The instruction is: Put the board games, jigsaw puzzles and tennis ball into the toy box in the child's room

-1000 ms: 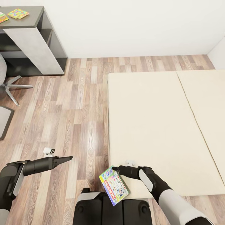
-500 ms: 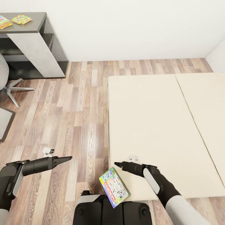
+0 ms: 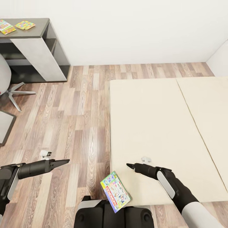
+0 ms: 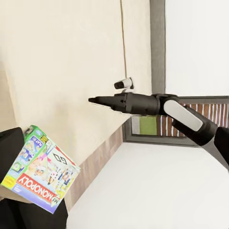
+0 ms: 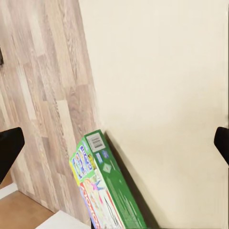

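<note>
One Monopoly board game [image 3: 115, 191] tilted at the bed's [image 3: 158, 126] corner, long axis slanting floorward; right pincer [image 3: 129, 165] released.

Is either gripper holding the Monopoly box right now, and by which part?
No. The Monopoly box rests at the bed's near corner, free of both. The right gripper is apart from it, fingers wide; the left gripper hangs over the floor.

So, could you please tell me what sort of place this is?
Most likely a child's bedroom: a beige bed on a wood-plank floor, a desk holding colourful puzzles, and a Monopoly box.
</note>
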{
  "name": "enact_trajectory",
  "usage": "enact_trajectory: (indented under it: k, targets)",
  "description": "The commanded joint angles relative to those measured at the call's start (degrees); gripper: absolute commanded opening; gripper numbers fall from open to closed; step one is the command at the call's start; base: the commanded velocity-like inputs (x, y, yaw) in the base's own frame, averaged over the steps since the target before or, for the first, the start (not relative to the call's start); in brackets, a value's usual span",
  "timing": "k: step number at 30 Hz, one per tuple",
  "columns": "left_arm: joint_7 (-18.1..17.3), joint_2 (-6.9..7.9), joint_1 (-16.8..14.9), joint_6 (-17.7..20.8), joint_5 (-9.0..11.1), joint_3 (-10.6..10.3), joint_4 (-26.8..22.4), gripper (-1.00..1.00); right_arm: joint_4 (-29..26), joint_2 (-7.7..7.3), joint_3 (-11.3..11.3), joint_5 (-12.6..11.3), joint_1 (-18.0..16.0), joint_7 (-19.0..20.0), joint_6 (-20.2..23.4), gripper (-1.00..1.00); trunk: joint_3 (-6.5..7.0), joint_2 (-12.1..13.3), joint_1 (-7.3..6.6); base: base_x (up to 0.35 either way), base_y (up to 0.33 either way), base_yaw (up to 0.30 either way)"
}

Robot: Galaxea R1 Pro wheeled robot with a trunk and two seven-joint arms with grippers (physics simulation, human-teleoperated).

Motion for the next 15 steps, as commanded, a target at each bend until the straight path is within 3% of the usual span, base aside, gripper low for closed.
enact_trajectory:
  k: [1,2,5,9,15]
  targets:
    - [-0.2,0.32,0.2,0.6,0.0,0.2,0.0,1.00,-0.1,-0.83,-0.7,-0.4,0.1,0.5,0.2,1.00,0.05,-0.1,0.03,0.000,0.000,0.000]
    - [-0.2,0.48,0.3,0.6,0.1,0.5,0.0,1.00,-0.1,-1.28,-1.2,-0.5,0.2,1.0,0.2,1.00,0.15,-0.1,0.03,0.000,0.000,0.000]
    - [-0.2,0.99,0.7,0.6,-0.1,2.9,0.0,1.00,-0.7,-3.52,-5.6,-2.1,1.6,6.8,0.3,1.00,0.43,-0.1,0.03,0.000,0.000,0.000]
    - [-0.2,1.73,1.1,0.2,-0.4,4.2,1.1,1.00,-1.6,-4.34,-10.3,-3.1,3.5,11.8,0.4,1.00,0.81,-0.1,0.03,0.000,0.000,0.000]
    - [-0.2,2.56,1.5,-1.3,-0.4,4.7,2.5,1.00,-4.2,-4.54,-12.0,-3.3,5.2,13.2,0.4,1.00,1.38,-0.1,0.03,0.000,0.000,0.000]
